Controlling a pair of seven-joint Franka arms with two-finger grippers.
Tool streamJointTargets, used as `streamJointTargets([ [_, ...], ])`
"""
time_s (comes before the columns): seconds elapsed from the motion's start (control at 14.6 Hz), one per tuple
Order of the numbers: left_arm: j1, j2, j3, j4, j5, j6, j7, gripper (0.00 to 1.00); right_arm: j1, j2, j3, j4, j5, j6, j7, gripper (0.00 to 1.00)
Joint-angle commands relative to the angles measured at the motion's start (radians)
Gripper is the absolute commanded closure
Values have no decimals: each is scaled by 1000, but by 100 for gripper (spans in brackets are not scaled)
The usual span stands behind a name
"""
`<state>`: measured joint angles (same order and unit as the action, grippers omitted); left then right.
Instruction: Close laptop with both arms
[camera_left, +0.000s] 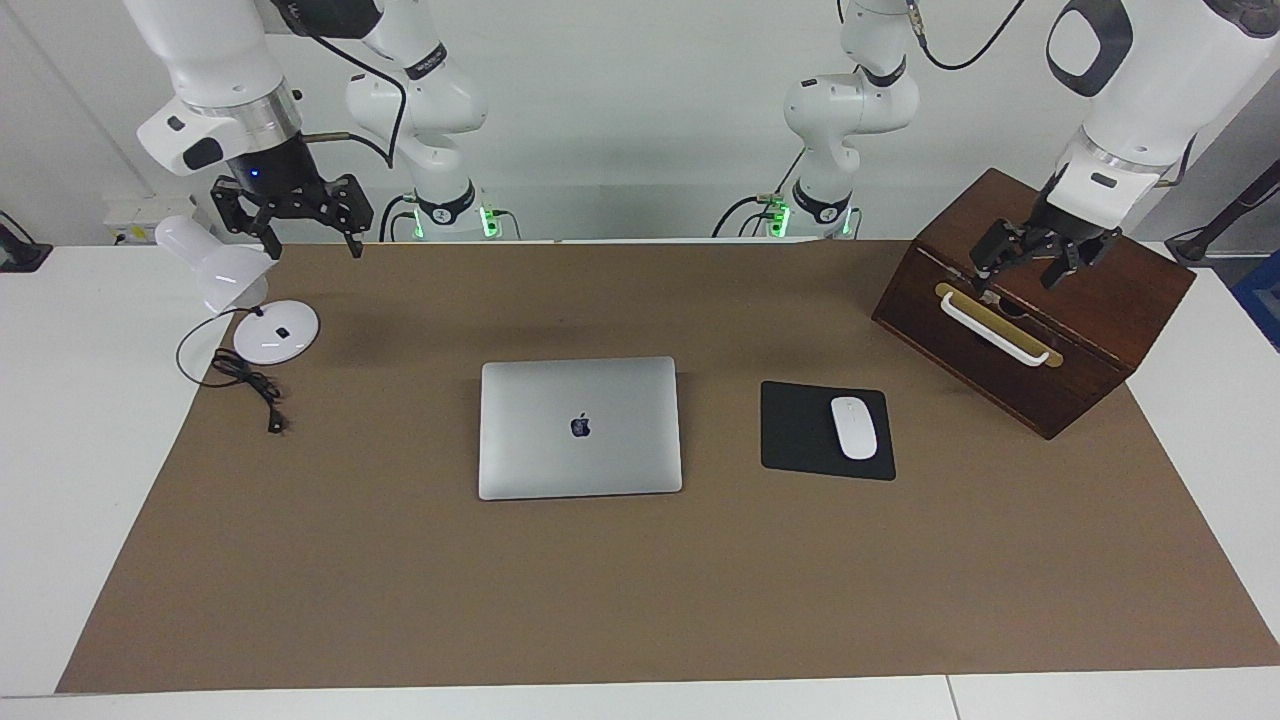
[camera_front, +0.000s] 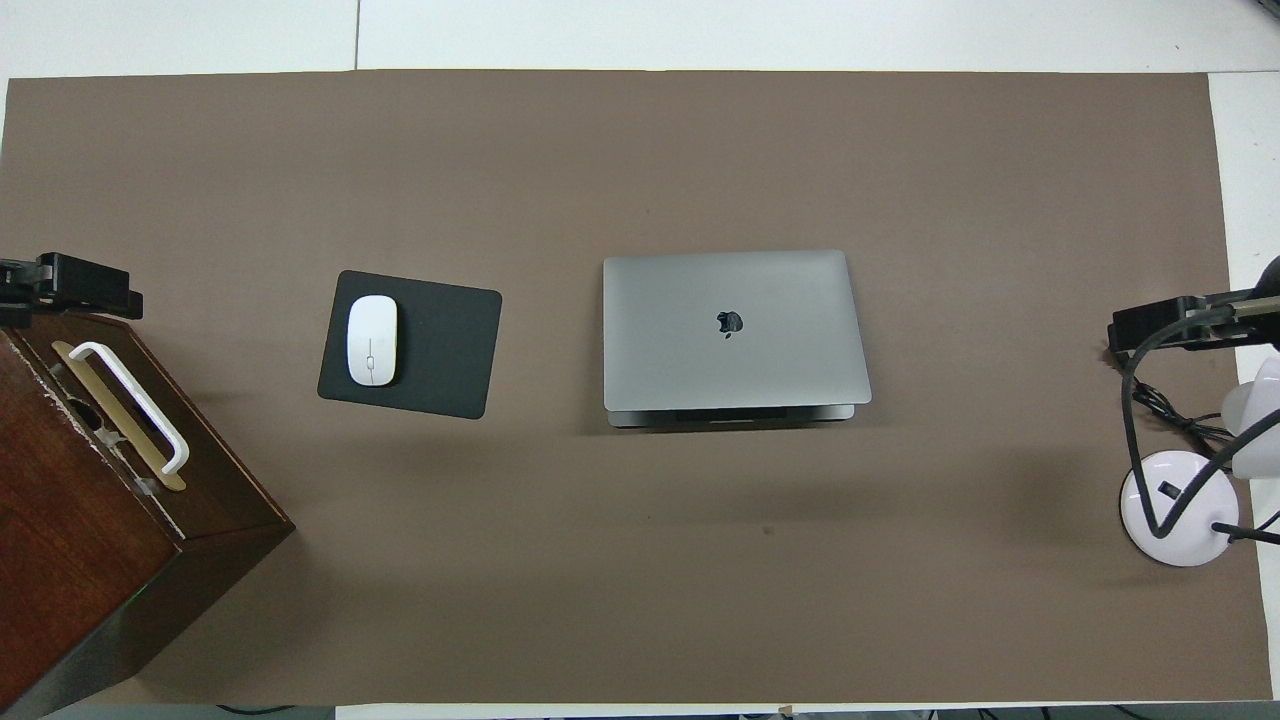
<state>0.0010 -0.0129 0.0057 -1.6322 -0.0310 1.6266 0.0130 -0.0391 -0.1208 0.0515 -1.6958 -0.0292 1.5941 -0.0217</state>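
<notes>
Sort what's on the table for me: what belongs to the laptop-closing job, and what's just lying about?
Job:
- laptop, lid still partly open, mid-table
- left gripper, open, over the wooden box
- right gripper, open, over the lamp's end of the table

Lying about:
- wooden box
- mouse on the mouse pad
- desk lamp

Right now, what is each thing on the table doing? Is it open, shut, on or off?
Laptop: partly open, lid tilted up.
Box: lid shut.
Lamp: no glow to be seen.
Mouse: lying on the pad.
Left hand: over the box, open, holding nothing.
Right hand: over the lamp's end, open, holding nothing.
</notes>
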Motion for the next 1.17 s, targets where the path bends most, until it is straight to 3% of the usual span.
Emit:
streamJointTargets([
  [0.0,-2,-1,-1,14,-3,-16,-15,0,-33,-20,5,-21,15,-9,-50,0],
  [1.1,7,-4,-1,12,-6,-18,-13,0,-36,-20,5,-21,15,6,-49,0],
])
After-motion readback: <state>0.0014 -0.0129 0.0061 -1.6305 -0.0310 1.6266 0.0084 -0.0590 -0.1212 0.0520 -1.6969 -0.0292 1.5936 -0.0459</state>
